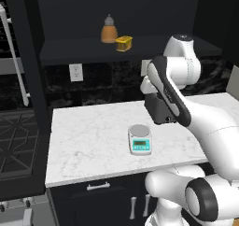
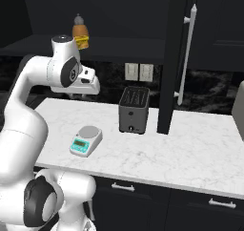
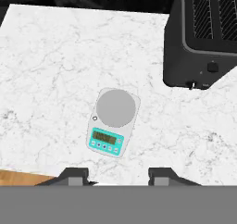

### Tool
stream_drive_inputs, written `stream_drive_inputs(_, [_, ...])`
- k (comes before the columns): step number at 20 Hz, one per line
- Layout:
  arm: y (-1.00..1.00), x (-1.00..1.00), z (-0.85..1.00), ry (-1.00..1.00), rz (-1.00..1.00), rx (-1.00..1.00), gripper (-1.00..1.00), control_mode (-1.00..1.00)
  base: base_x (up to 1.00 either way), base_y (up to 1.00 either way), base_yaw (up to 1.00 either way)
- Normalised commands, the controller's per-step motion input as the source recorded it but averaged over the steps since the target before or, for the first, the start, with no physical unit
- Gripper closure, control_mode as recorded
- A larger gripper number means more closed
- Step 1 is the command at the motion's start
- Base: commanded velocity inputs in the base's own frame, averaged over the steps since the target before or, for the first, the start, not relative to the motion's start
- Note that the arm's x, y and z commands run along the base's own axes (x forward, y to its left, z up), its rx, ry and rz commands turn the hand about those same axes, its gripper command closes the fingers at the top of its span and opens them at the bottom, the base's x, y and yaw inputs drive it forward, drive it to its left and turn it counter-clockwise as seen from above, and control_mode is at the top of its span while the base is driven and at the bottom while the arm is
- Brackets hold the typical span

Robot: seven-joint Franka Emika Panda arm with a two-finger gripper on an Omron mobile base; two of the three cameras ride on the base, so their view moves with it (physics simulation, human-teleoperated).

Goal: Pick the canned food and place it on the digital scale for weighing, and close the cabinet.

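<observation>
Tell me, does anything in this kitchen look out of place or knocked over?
Nothing is spilled or tipped. The upper cabinet stands open, its doors swung wide. The canned food and an orange bottle stand upright on its shelf. The digital scale sits flat on the counter, its plate bare.

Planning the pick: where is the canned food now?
The canned food sits on the open cabinet shelf, just right of the orange bottle, above the counter.

Bare counter (image 3: pixel 46 56) rings the digital scale (image 3: pixel 113 121); toaster (image 3: pixel 203 38) stands near, apart.
</observation>
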Motion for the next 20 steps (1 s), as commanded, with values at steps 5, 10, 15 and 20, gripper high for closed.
stream_drive_inputs(5, [0.13, -0.41, 0.04, -0.23, 0.00, -0.04, -1.00, -1.00, 0.00, 0.00, 0.00])
stream_drive_inputs(10, [0.27, -0.34, 0.50, -0.47, 0.00, -0.03, -1.00, -1.00, 0.00, 0.00, 0.00])
stream_drive_inputs(15, [0.37, -0.29, 0.51, -0.13, 0.02, -0.01, -1.00, -1.00, 0.00, 0.00, 0.00])
stream_drive_inputs(20, [0.33, 0.00, 0.68, -0.01, 0.00, 0.00, -1.00, -1.00, 0.00, 0.00, 0.00])
